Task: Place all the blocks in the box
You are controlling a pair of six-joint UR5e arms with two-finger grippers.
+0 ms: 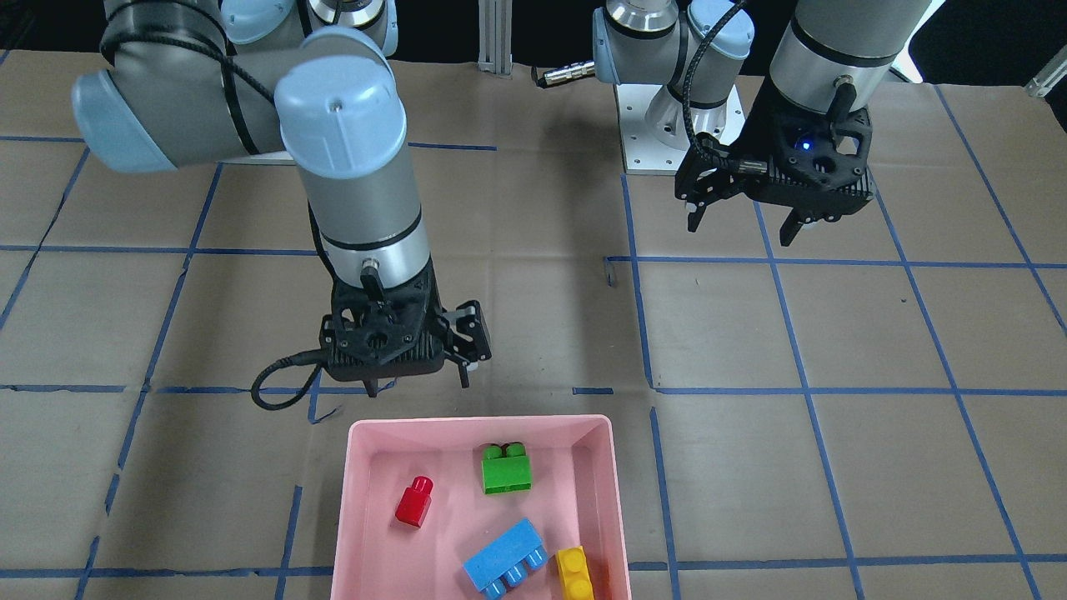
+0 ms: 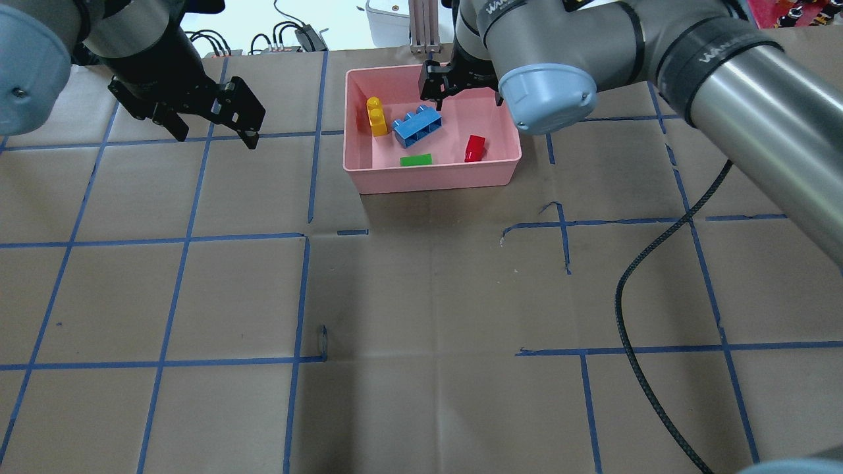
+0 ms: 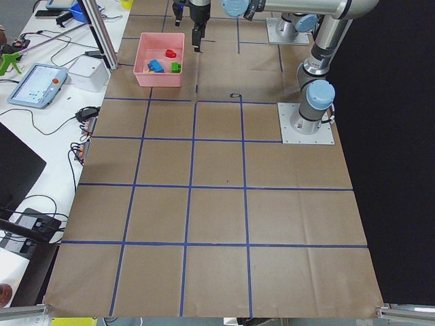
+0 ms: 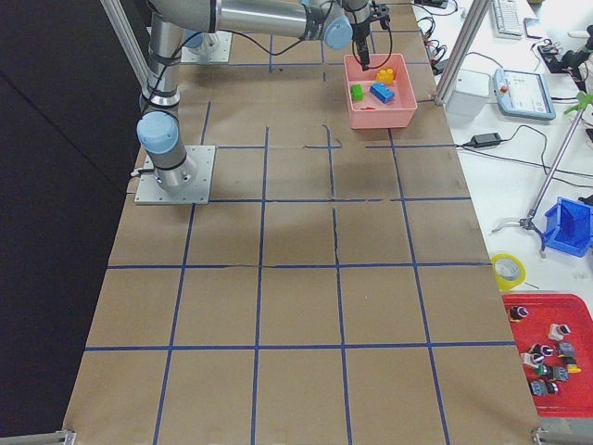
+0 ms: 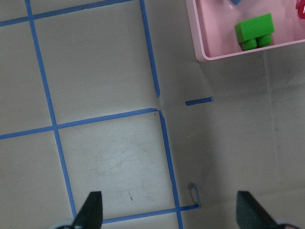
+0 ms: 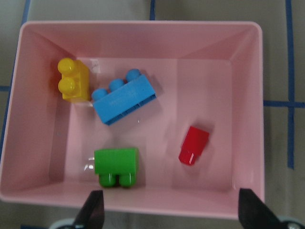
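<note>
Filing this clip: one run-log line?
in box: red block, green block, blue block, yellow block | left pincer: open | right pincer: open

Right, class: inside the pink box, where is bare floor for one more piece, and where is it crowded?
Widest bare floor: between the blue block, the red block and the box corner beyond them. A narrower strip: between the green block and red block. Crowded: yellow block beside blue block.

The right tool point(image 1: 417, 386) hangs from a slightly tilted wrist and points down at a slant, its fingers spread wide with nothing between them. The left tool point(image 1: 740, 229) is well apart from it, also pointing down, equally spread and empty.
</note>
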